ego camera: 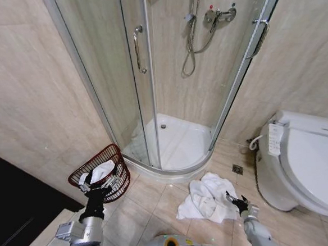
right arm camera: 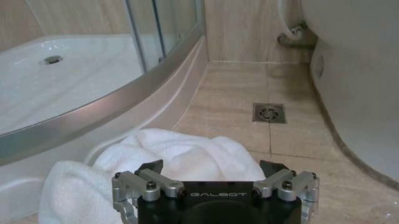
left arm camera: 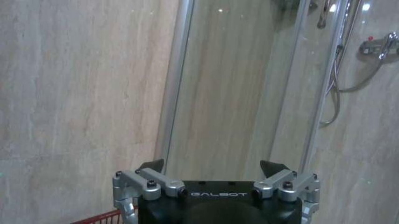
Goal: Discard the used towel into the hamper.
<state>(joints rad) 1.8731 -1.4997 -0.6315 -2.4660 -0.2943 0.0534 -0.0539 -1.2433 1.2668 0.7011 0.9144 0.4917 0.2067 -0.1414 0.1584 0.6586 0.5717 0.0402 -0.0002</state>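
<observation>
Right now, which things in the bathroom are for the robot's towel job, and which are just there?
For the job:
- white towel crumpled on the floor tiles
- hamper, with something white already inside
- right gripper, at the towel's edge
- left gripper, over the hamper

Just there:
- toilet
- shower tray
- shower hose
- floor drain

Crumpled white towel (ego camera: 206, 199) on floor — hamper (ego camera: 103, 173) upright.

Left hand (ego camera: 93, 186) above hamper (ego camera: 83, 175), towel (ego camera: 206, 199) by right hand (ego camera: 235, 200)
</observation>
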